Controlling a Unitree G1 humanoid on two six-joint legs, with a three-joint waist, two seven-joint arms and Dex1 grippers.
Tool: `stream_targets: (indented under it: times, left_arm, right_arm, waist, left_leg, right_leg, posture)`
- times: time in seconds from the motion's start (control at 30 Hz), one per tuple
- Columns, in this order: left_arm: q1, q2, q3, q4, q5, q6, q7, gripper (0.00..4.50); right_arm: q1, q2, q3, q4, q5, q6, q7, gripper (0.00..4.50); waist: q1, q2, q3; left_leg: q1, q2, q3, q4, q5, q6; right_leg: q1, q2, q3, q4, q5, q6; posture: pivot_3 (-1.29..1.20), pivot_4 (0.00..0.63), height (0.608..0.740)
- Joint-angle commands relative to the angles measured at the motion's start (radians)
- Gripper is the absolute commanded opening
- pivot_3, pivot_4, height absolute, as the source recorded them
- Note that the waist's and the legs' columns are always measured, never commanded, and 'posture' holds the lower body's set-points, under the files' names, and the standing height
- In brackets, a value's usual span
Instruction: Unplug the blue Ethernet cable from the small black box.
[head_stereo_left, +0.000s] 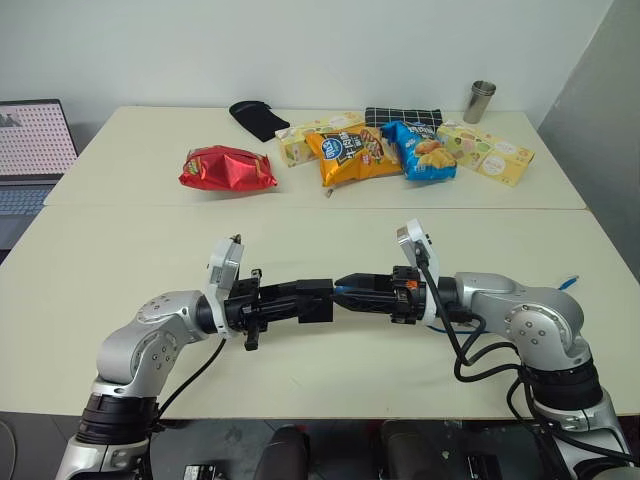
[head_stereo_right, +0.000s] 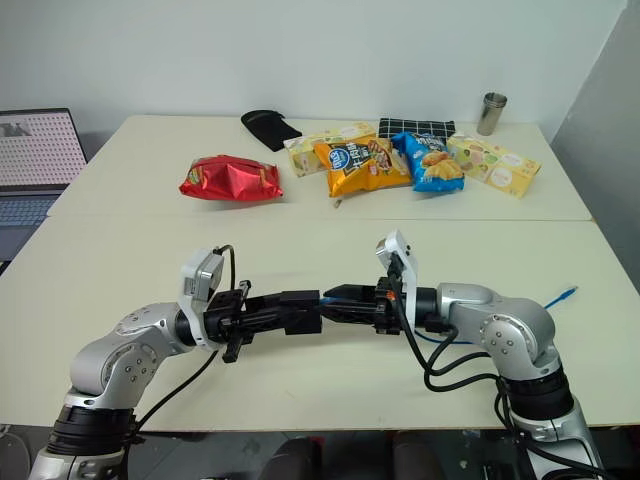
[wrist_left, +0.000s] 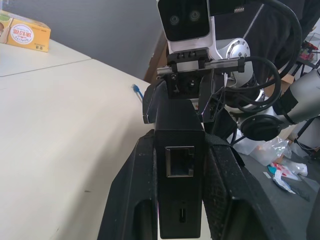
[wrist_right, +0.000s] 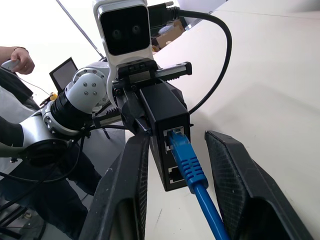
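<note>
small black box (wrist_right: 165, 127) looks like matte plastic, the blue Ethernet cable (wrist_right: 192, 172) has a smooth rubbery boot, the fingers (wrist_right: 245, 187) have a rough crosshatch texture, counter (head_stereo_left: 130, 250) is matte cream, snack bags (head_stereo_left: 228, 167) crinkly glossy foil, cup (head_stereo_left: 480, 100) brushed metal

Above the near edge of the table (head_stereo_left: 120, 270), the small black box (head_stereo_left: 315, 300) lies between the left gripper (head_stereo_left: 285, 303) and the right gripper (head_stereo_left: 362, 293). The blue Ethernet cable (wrist_right: 192, 170) enters the box's right-facing side. Behind, snack bags (head_stereo_left: 350, 155) lie in a row, a metal cup (head_stereo_left: 479, 101) at right, a laptop (head_stereo_left: 35, 150) left.
</note>
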Motion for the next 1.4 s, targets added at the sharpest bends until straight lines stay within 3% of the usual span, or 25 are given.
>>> stream_targets:
  times: [0.03,0.63,0.93,1.4]
  left_arm:
    - [-0.015,-0.005,0.02,-0.017,-0.022,0.003,0.008,0.79]
    - [-0.012,-0.005,0.021,-0.021,-0.025,0.009,0.01,0.79]
    - [-0.009,-0.005,0.016,-0.025,-0.027,0.013,0.009,0.79]
    - [0.03,0.034,0.028,-0.025,-0.022,0.014,-0.023,0.79]
  right_arm:
    - [0.002,-0.015,-0.019,-0.031,0.021,-0.006,0.015,1.85]
    - [-0.001,-0.032,-0.023,-0.017,0.045,-0.002,0.038,1.85]
    - [-0.005,-0.033,-0.014,-0.013,0.036,-0.008,0.041,0.14]
    - [-0.025,-0.057,-0.053,0.018,0.094,0.044,0.073,0.1]
  waist:
    - [0.0,0.0,0.0]
    - [0.0,0.0,0.0]
    - [0.0,0.0,0.0]
    - [0.0,0.0,0.0]
  left_leg:
    - [0.0,0.0,0.0,0.0,0.0,0.0]
    - [0.0,0.0,0.0,0.0,0.0,0.0]
    - [0.0,0.0,0.0,0.0,0.0,0.0]
    - [0.0,0.0,0.0,0.0,0.0,0.0]
  right_leg:
    - [0.0,0.0,0.0,0.0,0.0,0.0]
    - [0.0,0.0,0.0,0.0,0.0,0.0]
    - [0.0,0.0,0.0,0.0,0.0,0.0]
    - [0.0,0.001,0.0,0.0,0.0,0.0]
  posture:
    - [0.0,0.15,0.74]
    - [0.0,0.15,0.74]
    - [0.0,0.15,0.74]
    - [0.0,0.15,0.74]
